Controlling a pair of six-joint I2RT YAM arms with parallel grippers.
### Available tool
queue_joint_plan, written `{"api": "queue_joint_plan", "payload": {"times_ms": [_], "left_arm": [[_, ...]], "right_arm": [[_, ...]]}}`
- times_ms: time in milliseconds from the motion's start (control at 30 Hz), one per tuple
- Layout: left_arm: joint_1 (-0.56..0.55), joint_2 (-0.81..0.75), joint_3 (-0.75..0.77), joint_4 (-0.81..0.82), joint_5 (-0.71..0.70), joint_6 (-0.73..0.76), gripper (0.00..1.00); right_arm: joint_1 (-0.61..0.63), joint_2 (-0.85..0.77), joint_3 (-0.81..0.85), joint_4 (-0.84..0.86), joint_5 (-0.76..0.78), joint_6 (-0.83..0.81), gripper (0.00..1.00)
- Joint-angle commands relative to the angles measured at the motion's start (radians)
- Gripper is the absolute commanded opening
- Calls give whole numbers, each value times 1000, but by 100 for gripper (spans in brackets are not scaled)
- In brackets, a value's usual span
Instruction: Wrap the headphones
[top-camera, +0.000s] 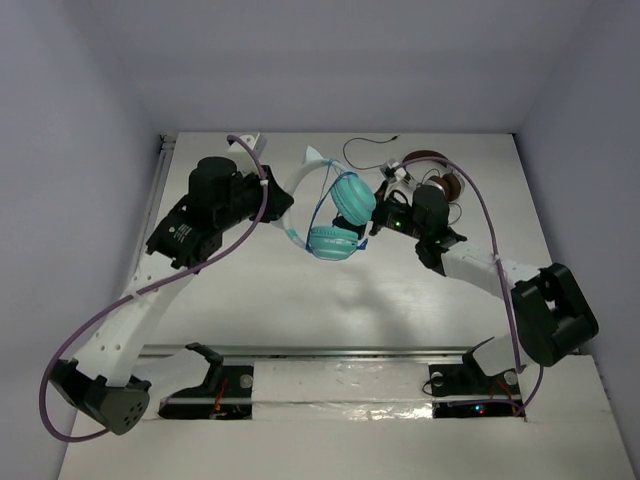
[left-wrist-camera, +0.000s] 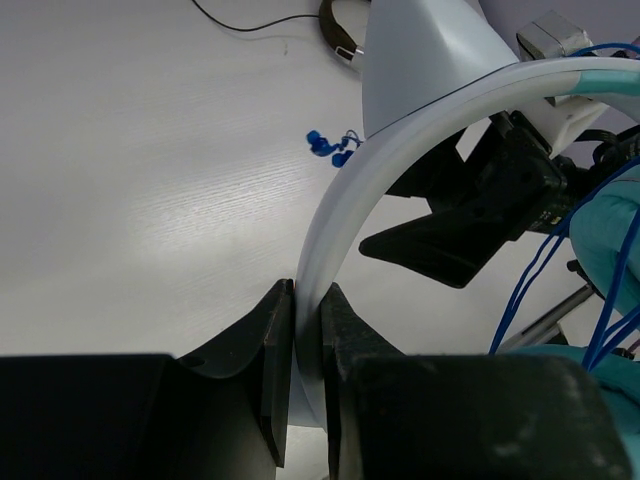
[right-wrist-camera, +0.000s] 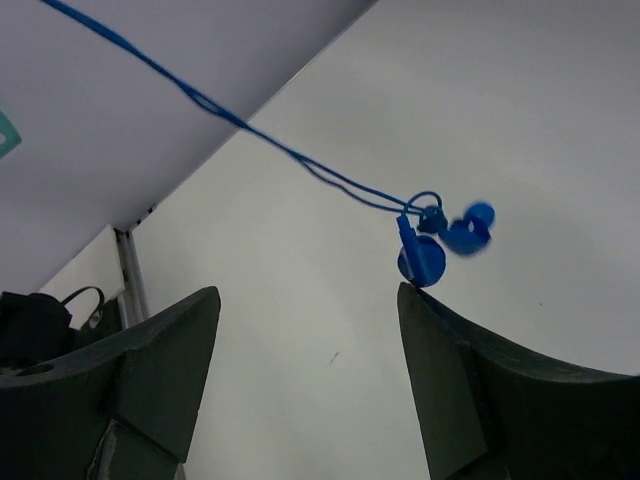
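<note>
One brown headset (top-camera: 448, 186) sits beyond the headphones (top-camera: 350, 197) — right arm (top-camera: 480, 265) between.

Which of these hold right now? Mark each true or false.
1. The left end effector is shut on the white headband of the teal headphones. True.
2. The right end effector grips the blue cable. False: its jaws stand open, and the cable's end dangles free ahead.
3. The brown headphones lie at the far side of the table. True.
4. The brown headphones' cable is blue. False: it is a black cable.
</note>
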Motion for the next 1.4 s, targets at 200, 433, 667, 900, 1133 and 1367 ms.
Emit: {"api": "queue_joint_plan", "payload": {"times_ms": [200,433,667,900,1133,1367], "left_arm": [[-4,-66,13,60,44,-27,0],[-15,-64,13,60,50,-27,0],[-24,-53,15,63,43,-25,0],[-42,-55,-2,77,43,-37,0],[-42,-53,15,70,32,-33,0],[-42,-57,35,61,21,-28,0]], "right_arm": [[-6,-36,47,0,117,-50,78],[-6,-63,37,-71,111,-57,64],[5,-40,23,64,-41,-1,79],[5,38,-3,303,-205,150,74],[5,73,-51,475,-207,263,43],[5,-65,-106,302,2,137,67]]}}
